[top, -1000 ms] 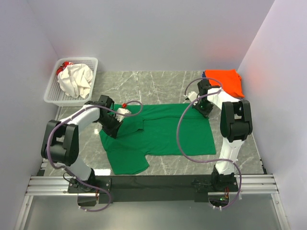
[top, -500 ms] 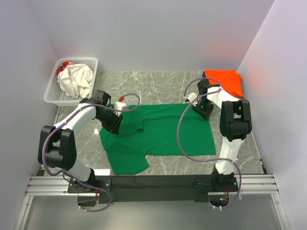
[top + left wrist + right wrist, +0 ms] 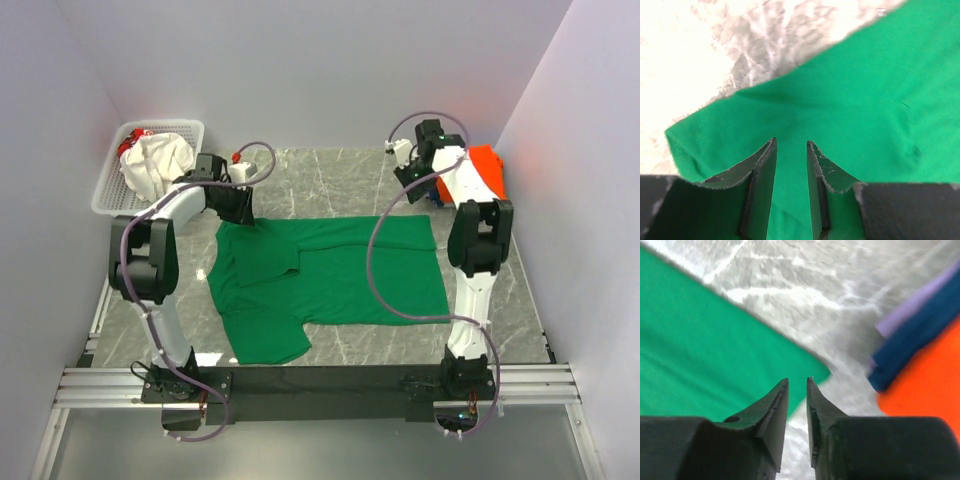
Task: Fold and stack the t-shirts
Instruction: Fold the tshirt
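Dark green cloth t-shirt [image 3: 340, 285]: spread on the grey marble surface [image 3: 330, 175].
Left fingers [image 3: 761, 172]: slightly apart, empty, over its edge.
Right fingers [image 3: 771, 412]: slightly apart, empty, by its corner.

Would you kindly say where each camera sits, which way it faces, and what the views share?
Top external: above, behind both fully visible arms, looking down on the grey marble table and dark green cloth t-shirt.
Left wrist: on the left gripper, looking past its parted fingers at a shirt corner.
Right wrist: on the right gripper, past its fingers at another corner, blue shirt, bright orange shirt.
Shared: the green shirt.
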`<state>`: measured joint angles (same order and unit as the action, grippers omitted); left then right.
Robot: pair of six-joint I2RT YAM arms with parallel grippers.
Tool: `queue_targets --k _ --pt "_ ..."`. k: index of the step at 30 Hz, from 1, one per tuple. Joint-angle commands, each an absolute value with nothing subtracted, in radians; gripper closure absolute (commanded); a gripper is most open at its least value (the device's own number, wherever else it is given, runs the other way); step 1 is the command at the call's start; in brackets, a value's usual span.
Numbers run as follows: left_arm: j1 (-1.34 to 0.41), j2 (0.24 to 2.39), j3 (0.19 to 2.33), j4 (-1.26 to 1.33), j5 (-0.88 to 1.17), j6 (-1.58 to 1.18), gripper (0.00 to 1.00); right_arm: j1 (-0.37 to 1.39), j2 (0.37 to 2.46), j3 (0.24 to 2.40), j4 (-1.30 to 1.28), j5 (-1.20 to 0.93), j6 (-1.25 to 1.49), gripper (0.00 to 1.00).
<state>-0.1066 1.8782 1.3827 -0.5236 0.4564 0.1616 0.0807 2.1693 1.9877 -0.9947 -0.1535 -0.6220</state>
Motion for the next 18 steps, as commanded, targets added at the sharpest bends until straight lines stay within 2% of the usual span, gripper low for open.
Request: queue_targets --k 1,10,18 --pt "-0.098 1.93 1.419 -0.451 0.411 0.077 0.64 0.078 2.279 2.031 -1.086 -0.195 -0.517 0.73" --pt "-0.054 1.849 1.27 -0.485 0.363 0.124 0.64 0.08 2.352 1.942 -1.077 -0.092 -0.495 0.77" --pt "-0.002 1.75 1.256 -0.506 0.459 0.114 0.5 0.078 2.347 1.934 -1.088 -0.113 -0.494 0.78"
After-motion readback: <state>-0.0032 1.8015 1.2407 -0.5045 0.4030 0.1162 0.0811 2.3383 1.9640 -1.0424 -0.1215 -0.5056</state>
